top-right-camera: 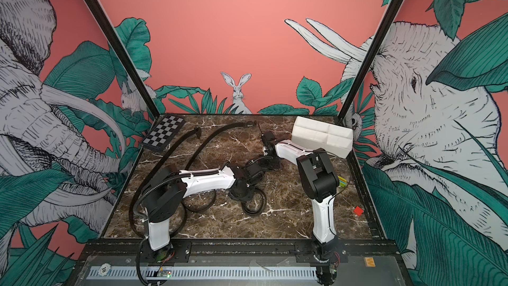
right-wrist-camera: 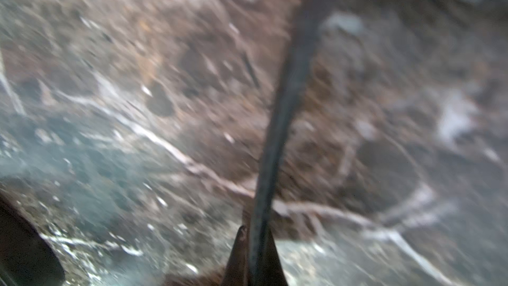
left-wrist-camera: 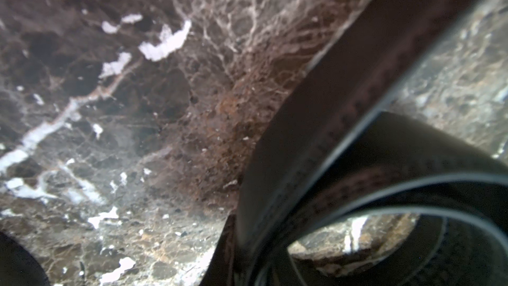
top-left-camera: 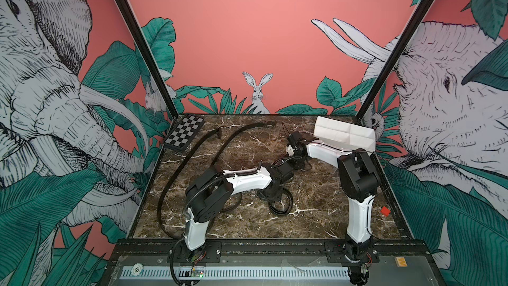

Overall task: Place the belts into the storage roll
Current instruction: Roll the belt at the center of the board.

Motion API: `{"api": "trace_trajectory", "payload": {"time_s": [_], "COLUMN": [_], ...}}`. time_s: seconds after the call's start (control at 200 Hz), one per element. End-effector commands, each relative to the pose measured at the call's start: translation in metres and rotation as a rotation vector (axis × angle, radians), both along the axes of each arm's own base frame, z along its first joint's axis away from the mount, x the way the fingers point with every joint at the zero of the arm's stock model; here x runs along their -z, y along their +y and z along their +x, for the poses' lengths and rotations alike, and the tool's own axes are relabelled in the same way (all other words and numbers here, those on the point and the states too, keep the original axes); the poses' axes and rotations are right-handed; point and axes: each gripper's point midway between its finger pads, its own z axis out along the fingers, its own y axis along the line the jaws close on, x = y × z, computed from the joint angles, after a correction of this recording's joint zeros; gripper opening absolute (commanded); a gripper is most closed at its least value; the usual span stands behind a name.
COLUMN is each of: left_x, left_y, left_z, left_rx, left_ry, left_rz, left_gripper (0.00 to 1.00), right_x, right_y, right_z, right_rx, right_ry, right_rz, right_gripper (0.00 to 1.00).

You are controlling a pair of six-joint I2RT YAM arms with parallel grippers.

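All belts are outside the storage roll.

No words or numbers can be read anywhere. At five o'clock, an orange sticker on the grey panel in front of the bench bears a pale W-like mark, too small to be sure of.

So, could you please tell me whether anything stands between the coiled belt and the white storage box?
Yes: the right arm's forearm lies between the coiled belt and the storage box, close before its wall.
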Motion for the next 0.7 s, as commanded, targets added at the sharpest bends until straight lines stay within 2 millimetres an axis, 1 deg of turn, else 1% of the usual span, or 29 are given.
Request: {"api": "trace_trajectory", "payload": {"time_s": [0.0,0.125,0.2,0.25,0.39,0.4,0.42,0.52,0.695], "left_x": [0.045,0.05,0.055,0.057,0.063,0.064,0.064,0.066,0.068], "left_y": [0.106,0.111,0.112,0.115,0.119,0.119,0.119,0.122,0.128], "left_z": [-0.028,-0.034,-0.037,-0.039,-0.042,-0.042,-0.042,-0.044,-0.046], "left_rx": [0.004,-0.002,-0.002,-0.002,-0.001,0.0,0.002,0.0,0.0], "left_ry": [0.123,0.15,0.168,0.178,0.198,0.199,0.201,0.212,0.218], "left_rz": [0.45,0.466,0.468,0.481,0.508,0.509,0.514,0.536,0.565], "left_gripper": [0.1,0.11,0.16,0.17,0.19,0.19,0.2,0.23,0.25], "right_x": [0.016,0.015,0.014,0.014,0.01,0.016,0.018,0.018,0.018], "right_y": [-0.035,-0.045,-0.052,-0.056,-0.06,-0.063,-0.065,-0.07,-0.078], "right_z": [-0.019,-0.018,-0.016,-0.016,-0.013,-0.02,-0.023,-0.025,-0.028], "right_rx": [0.01,0.017,0.024,0.028,0.031,0.029,0.029,0.037,0.046], "right_ry": [0.065,0.065,0.065,0.066,0.056,0.075,0.083,0.084,0.084], "right_rz": [-0.111,-0.12,-0.122,-0.123,-0.122,-0.13,-0.134,-0.136,-0.14], "right_gripper": [0.0,0.0,0.0,0.0,0.0,0.0,0.0,0.0,0.0]}}
